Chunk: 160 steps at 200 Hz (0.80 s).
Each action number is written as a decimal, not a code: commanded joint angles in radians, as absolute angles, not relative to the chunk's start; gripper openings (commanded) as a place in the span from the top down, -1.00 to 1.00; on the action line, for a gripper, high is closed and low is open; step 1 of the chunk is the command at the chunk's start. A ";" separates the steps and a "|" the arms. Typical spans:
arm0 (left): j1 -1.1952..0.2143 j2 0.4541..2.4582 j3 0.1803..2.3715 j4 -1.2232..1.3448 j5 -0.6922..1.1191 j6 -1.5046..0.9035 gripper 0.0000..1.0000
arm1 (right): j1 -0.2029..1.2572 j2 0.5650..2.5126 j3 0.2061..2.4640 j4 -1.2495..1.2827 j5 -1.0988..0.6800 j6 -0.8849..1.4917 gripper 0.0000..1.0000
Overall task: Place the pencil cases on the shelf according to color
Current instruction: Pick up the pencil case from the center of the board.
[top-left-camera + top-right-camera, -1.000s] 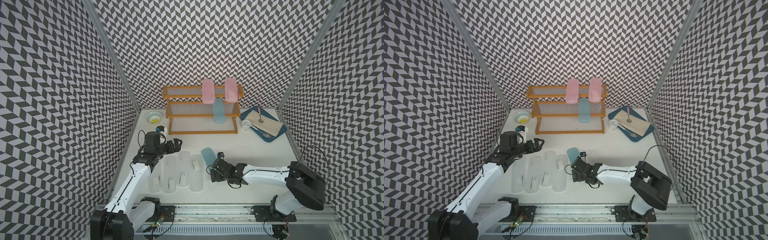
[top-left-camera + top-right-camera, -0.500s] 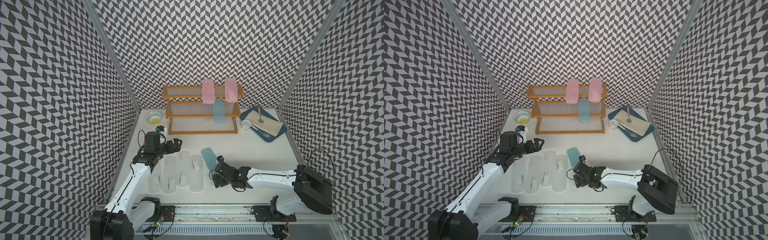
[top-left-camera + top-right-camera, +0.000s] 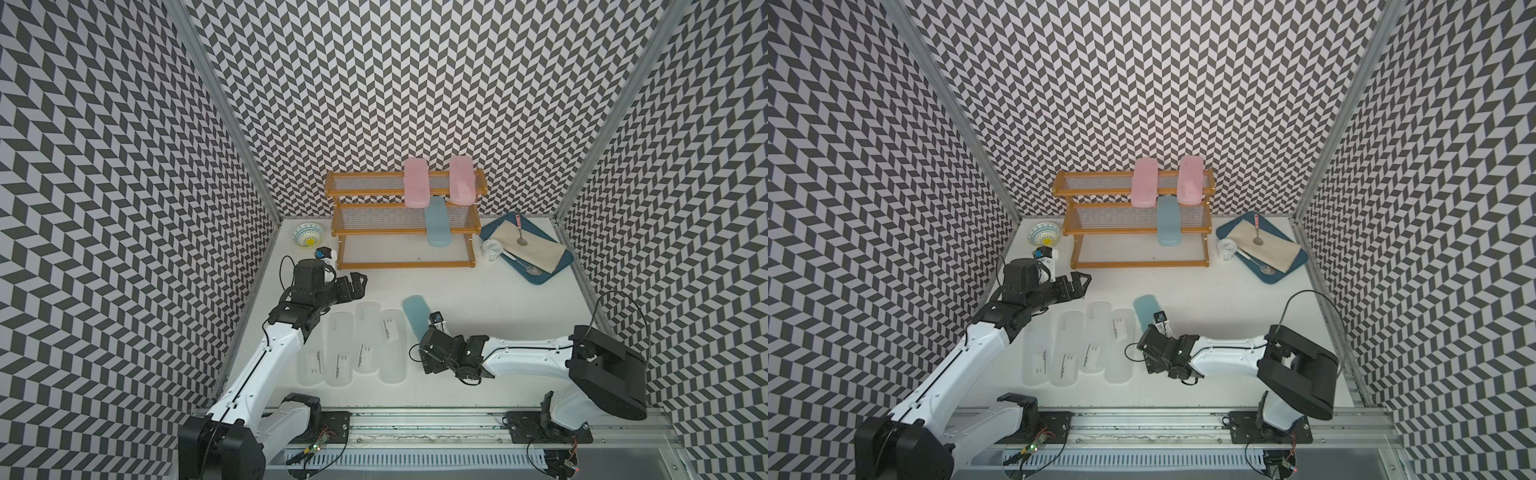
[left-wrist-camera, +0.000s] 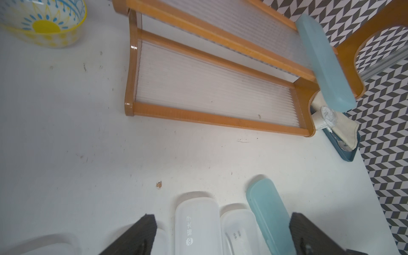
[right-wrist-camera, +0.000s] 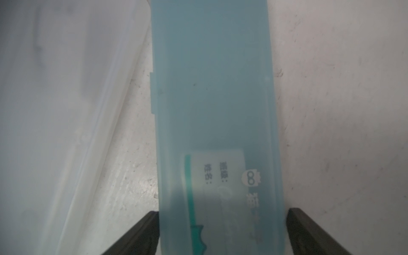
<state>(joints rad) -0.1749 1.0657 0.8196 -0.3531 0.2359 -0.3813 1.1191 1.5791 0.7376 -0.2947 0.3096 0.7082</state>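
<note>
Right tool (image 5: 221,210) is narrowing around light blue pencil case (image 5: 212,88) labelled 班级, 姓名; grip unclear.

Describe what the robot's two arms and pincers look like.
Both the left arm and right arm have white links with bulky black joints. The left pincer and right pincer are black with flat, wedge-shaped fingers. Thin black cables loop beside each arm, and a small blue-lensed camera sits on each wrist.

The left hand (image 4: 221,219), jaws wide apart, hangs over frosted clear cases (image 4: 196,225) and a light blue case (image 4: 269,216) on the white counter (image 4: 66,143). Beyond them, a second blue case (image 4: 324,61) overhangs the shelf (image 4: 130,77).
</note>
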 commanded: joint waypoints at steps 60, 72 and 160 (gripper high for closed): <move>-0.127 1.223 1.146 -0.324 0.160 -0.289 -0.99 | 1.158 1.386 0.806 -0.418 0.440 0.811 -0.39; -0.108 1.248 1.189 -0.314 0.168 -0.290 -0.99 | 1.158 1.358 0.841 -0.414 0.476 0.796 -0.39; -0.088 1.294 1.089 -0.177 0.171 -0.300 -0.99 | 0.993 1.624 1.263 -0.318 0.399 0.625 -0.34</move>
